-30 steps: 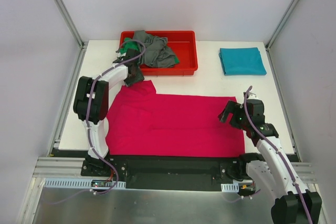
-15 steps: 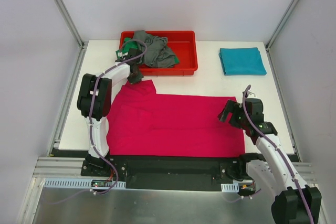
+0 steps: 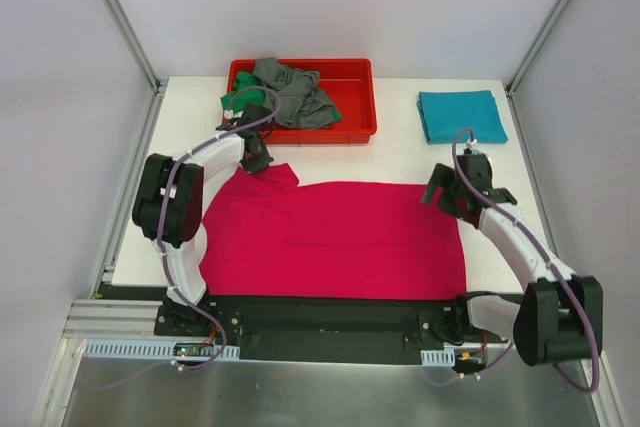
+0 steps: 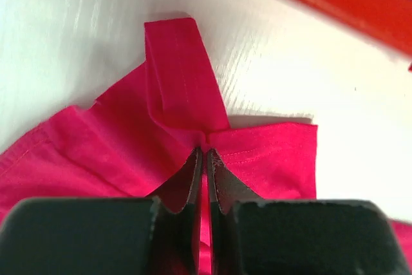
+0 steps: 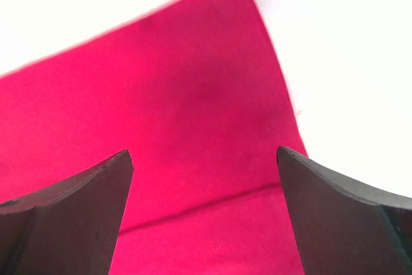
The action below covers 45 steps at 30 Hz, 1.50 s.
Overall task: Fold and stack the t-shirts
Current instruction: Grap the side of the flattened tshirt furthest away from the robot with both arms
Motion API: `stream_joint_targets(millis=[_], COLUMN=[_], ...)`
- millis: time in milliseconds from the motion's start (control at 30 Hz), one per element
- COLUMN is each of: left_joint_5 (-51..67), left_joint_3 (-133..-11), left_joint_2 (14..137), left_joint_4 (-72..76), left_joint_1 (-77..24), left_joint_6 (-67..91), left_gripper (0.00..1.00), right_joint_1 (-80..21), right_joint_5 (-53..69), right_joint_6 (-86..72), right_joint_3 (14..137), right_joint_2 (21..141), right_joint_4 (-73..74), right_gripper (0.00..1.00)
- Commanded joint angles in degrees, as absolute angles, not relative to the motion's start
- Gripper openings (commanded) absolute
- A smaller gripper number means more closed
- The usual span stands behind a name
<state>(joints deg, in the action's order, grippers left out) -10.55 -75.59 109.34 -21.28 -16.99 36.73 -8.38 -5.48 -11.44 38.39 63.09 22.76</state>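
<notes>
Now left claw (image 4: 205, 151) clenched on magenta-pink t-shirt (image 3: 340, 237) fold; right claw (image 5: 205, 152) agape above its corner

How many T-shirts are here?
4: a magenta-pink fabric shirt spread on the table, a folded teal one far right, a crumpled grey one in the red plastic tray, a green one at its left edge; more may hide.

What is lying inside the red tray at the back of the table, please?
A crumpled grey shirt fills the left half of the tray, with a green shirt at its left edge. Anything beneath them is covered.
</notes>
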Motion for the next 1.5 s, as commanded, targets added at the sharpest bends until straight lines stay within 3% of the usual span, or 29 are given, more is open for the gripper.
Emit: stream_joint_targets(millis=[0,167,733,867,1233,1467], left_joint_5=[-11.16,-11.69,-11.78,-11.78,-12.39,-12.39], left_joint_3=[-71.99,-71.19,-78.83,-80.77,-82.79,-83.5], left_joint_2=[102.4,100.64,107.04,109.16,111.53,112.32], left_joint_4=[-20.31,-19.86,-19.95,-19.95,-20.39,-20.65], left_joint_1=[-17.75,-18.28,-18.37,-18.37,-18.28,-18.28], left_joint_6=[37.18,36.65,32.78,31.99,31.12,31.03], left_gripper=[0.0,0.0,0.0,0.0,0.0,0.0], right_joint_1=[-7.91,-7.12,-2.37,-2.2,-2.11,-2.02], right_joint_5=[-13.0,-15.29,-12.4,-10.72,-8.96,-9.14], right_joint_6=[-10.9,-9.15,-5.54,-6.06,-7.91,-8.44], right_joint_3=[47.97,56.41,70.4,70.93,69.7,69.34], right_joint_2=[71.87,83.48,102.91,104.67,105.56,105.91], right_joint_4=[21.63,22.85,25.13,25.48,28.29,29.0], right_gripper=[0.96,0.99,0.68,0.56,0.42,0.4])
